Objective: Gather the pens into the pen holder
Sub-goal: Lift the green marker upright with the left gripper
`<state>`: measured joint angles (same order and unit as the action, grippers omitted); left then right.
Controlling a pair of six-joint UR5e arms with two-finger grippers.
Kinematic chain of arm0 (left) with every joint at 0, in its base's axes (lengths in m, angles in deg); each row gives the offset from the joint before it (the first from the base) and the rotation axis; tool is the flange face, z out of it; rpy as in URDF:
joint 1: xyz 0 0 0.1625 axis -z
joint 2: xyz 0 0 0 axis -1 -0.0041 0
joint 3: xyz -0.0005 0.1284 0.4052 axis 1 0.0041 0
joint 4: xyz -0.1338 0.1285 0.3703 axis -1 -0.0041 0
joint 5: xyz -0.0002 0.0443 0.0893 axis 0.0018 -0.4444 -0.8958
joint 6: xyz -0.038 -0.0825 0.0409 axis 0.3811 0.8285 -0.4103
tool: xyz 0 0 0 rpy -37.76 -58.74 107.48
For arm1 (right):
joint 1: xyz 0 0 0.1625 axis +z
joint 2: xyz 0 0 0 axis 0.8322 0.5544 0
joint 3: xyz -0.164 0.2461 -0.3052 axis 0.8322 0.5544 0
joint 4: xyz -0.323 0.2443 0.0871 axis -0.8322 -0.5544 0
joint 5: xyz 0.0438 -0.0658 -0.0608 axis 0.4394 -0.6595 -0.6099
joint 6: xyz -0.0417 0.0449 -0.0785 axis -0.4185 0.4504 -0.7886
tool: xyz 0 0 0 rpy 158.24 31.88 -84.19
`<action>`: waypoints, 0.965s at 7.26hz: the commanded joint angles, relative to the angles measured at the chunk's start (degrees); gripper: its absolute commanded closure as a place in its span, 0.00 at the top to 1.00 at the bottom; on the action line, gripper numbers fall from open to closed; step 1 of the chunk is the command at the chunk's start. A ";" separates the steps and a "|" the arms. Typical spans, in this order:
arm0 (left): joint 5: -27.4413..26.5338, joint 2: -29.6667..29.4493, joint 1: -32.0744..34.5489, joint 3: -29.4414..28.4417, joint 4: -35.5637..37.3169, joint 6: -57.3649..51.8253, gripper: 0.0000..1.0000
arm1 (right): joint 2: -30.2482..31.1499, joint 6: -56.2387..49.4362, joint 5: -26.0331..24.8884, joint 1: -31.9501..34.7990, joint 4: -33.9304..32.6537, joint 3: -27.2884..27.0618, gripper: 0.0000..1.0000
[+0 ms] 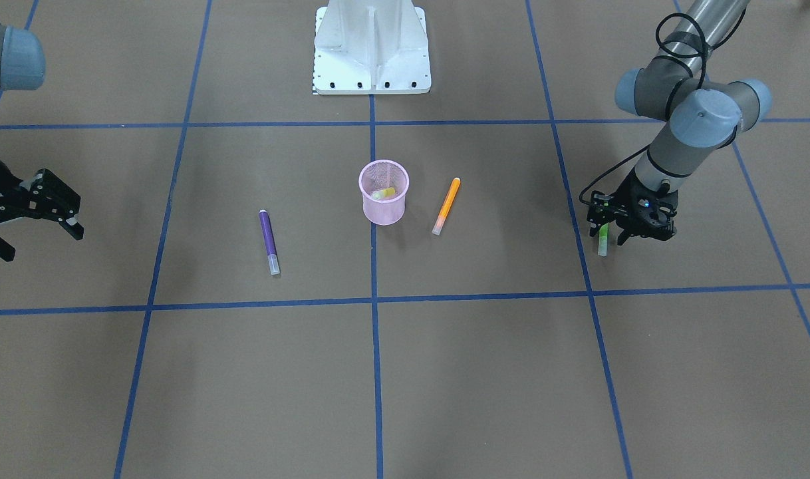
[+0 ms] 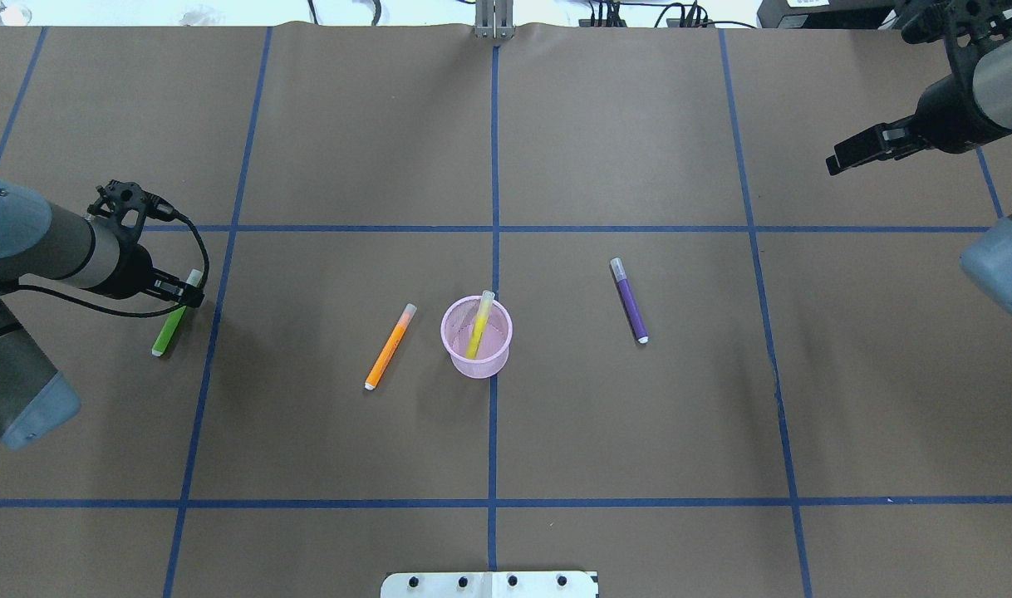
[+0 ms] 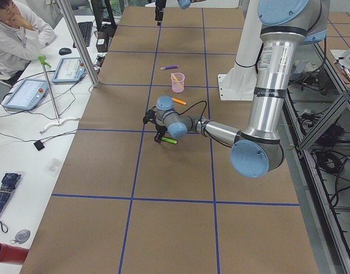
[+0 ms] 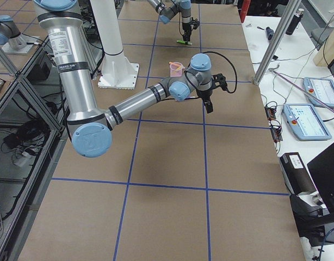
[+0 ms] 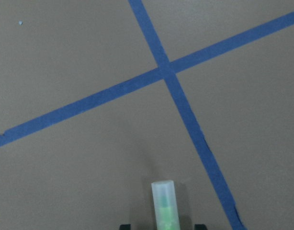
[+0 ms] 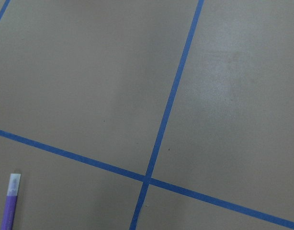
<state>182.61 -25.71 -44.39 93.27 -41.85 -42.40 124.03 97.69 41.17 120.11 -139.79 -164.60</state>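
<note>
- four pens in all: one green pen [image 2: 170, 330], one yellow pen [image 2: 478, 325], one orange pen [image 2: 390, 346], one purple pen [image 2: 630, 300].
- the left jaws [image 1: 612, 232] are part open over the green pen near its capped end, low over the table [image 2: 639, 432].
- one pen holder [image 2: 476, 338] stands well apart from both jaws, the yellow pen leaning inside it.
- orange and purple pens lie flat beside the holder, one on each side.
- the right jaws [image 1: 36, 216] are spread, holding nothing, far from the purple pen.

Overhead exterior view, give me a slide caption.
Left end effector at the green pen; yellow pen already in the pink holder.
</note>
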 commanded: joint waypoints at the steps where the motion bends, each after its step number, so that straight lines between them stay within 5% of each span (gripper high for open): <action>1: -0.26 0.04 -0.55 0.04 -0.04 0.76 0.60 | 0.18 0.00 -0.01 -0.06 0.00 -0.04 0.99; 4: -0.26 0.04 -0.73 0.04 -0.13 0.58 0.39 | 0.26 0.09 -0.10 -0.06 0.00 0.04 0.99; 6: -0.26 0.21 -0.64 0.21 -0.21 0.23 0.00 | 0.18 0.00 -0.10 -0.06 0.00 0.04 0.99; 7: -0.08 0.13 -0.64 0.56 -0.21 0.06 0.00 | 0.26 0.00 -0.10 -0.06 0.00 0.04 0.99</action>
<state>182.38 -25.56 -45.03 93.49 -42.00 -42.10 124.24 97.70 41.08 120.05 -139.79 -164.57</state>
